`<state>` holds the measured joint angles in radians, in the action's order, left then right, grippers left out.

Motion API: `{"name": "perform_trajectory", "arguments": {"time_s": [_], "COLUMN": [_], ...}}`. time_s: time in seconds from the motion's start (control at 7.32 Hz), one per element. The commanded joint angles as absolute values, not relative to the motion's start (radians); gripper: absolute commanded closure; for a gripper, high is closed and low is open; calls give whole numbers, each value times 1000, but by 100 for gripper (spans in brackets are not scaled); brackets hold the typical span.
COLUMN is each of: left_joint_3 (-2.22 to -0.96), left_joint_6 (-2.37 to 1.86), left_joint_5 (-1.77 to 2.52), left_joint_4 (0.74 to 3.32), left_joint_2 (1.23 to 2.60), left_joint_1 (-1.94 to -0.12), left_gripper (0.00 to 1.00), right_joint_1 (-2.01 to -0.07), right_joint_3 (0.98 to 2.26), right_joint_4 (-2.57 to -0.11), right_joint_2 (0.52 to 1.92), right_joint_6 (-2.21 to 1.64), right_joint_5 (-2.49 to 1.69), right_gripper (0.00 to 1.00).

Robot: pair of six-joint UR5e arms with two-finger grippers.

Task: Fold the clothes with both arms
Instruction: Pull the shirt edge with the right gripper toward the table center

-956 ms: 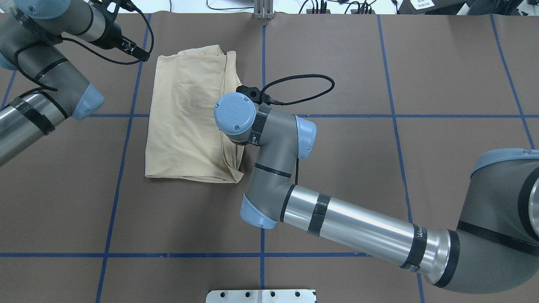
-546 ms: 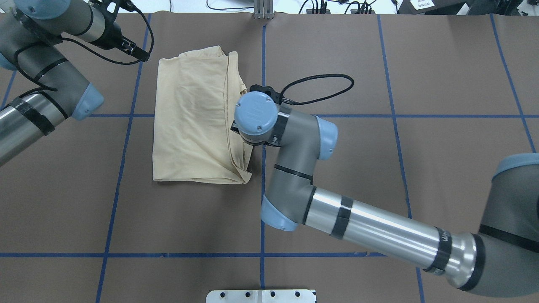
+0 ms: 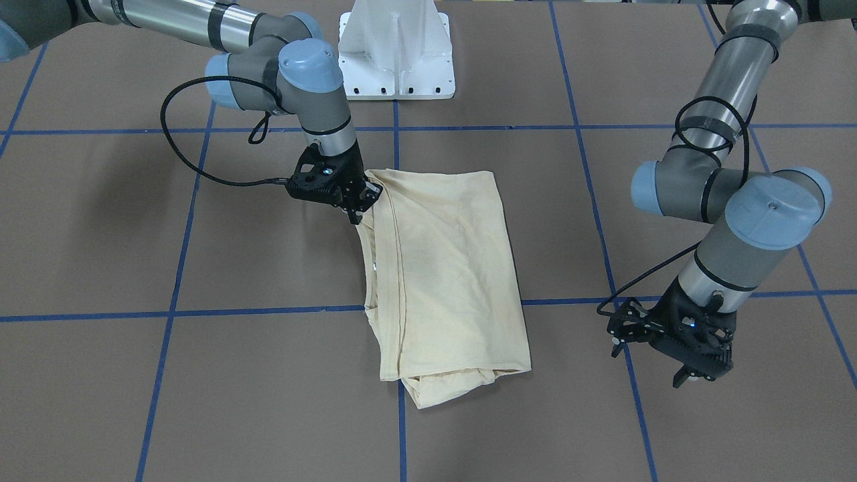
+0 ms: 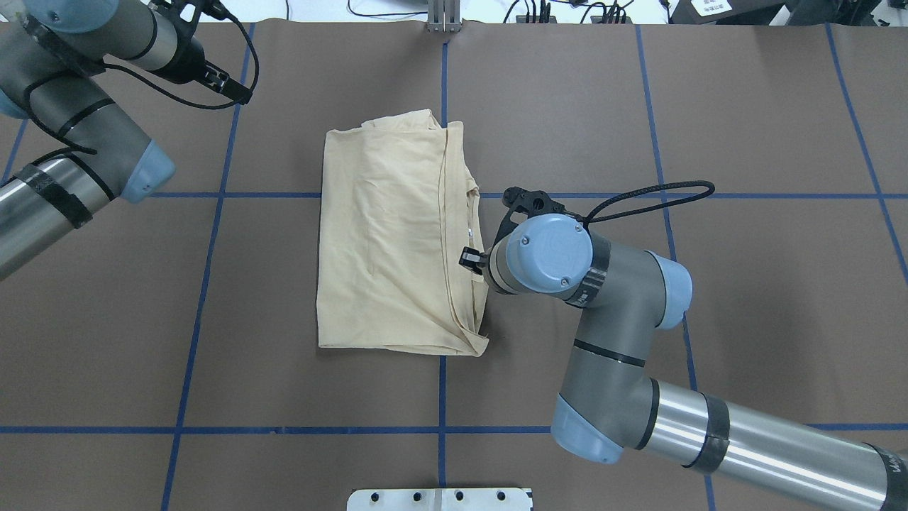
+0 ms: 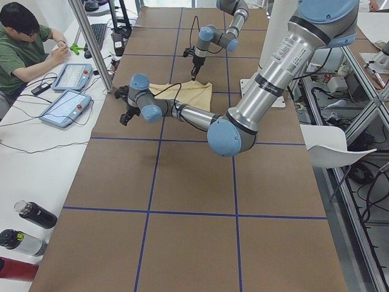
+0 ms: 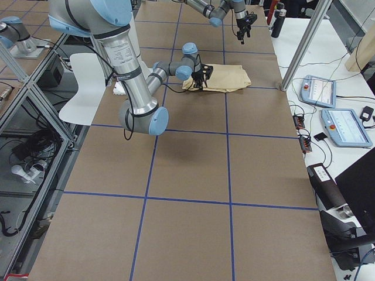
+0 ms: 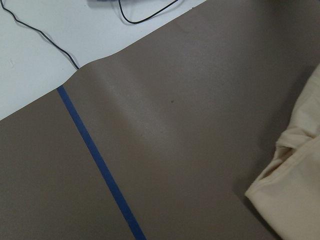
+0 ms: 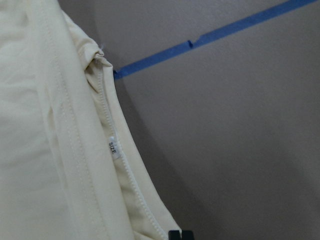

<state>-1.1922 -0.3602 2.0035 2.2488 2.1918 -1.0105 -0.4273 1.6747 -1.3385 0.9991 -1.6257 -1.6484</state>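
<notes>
The cream-yellow shirt [image 4: 386, 234] lies folded into a long rectangle near the table's middle, its print hidden. It also shows in the front view [image 3: 448, 268]. My right gripper [image 3: 356, 209] is shut on the shirt's edge near the corner closest to the robot's base. In the overhead view its wrist covers most of the gripper [image 4: 468, 259]. The right wrist view shows the neckline and the small white neck label [image 8: 113, 147]. My left gripper [image 3: 699, 375] hangs open and empty above the bare table, well off the shirt's far side. A shirt corner [image 7: 295, 195] shows in the left wrist view.
The brown table cover carries a grid of blue tape lines [image 4: 443, 397]. The white base pedestal [image 3: 396, 50] stands at the robot's side. Cables lie beyond the table's far edge [image 4: 567, 11]. An operator [image 5: 24, 48] sits with tablets at the side table.
My right gripper has dragged the folded shirt to the right and slightly toward the robot, keeping its grip. The left arm has not moved.
</notes>
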Motion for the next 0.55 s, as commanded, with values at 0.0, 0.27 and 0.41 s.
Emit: {"name": "perform_trajectory", "arguments": {"time_s": [0.0,0.27,0.41], "left_joint_3": [-1218,-1227,-1227], "left_joint_6": [-359,-359,-359], "left_joint_5": [2003,2005,2005], "left_joint_4": [2249,2249,2249], "left_joint_2": [2157,2155,2155], "left_joint_1": [-1006,-1006,-1006], "left_gripper": [0,0,0], "right_joint_1": [-405,-410,-428], "right_joint_3": [1703,1700,1688], "right_joint_4": [-1344,-1345,-1382], "right_joint_2": [1020,1028,1002], "right_joint_6": [-1628,-1614,-1577], "right_joint_5": [-1632,-1612,-1615], "right_gripper": [100,1,0]}}
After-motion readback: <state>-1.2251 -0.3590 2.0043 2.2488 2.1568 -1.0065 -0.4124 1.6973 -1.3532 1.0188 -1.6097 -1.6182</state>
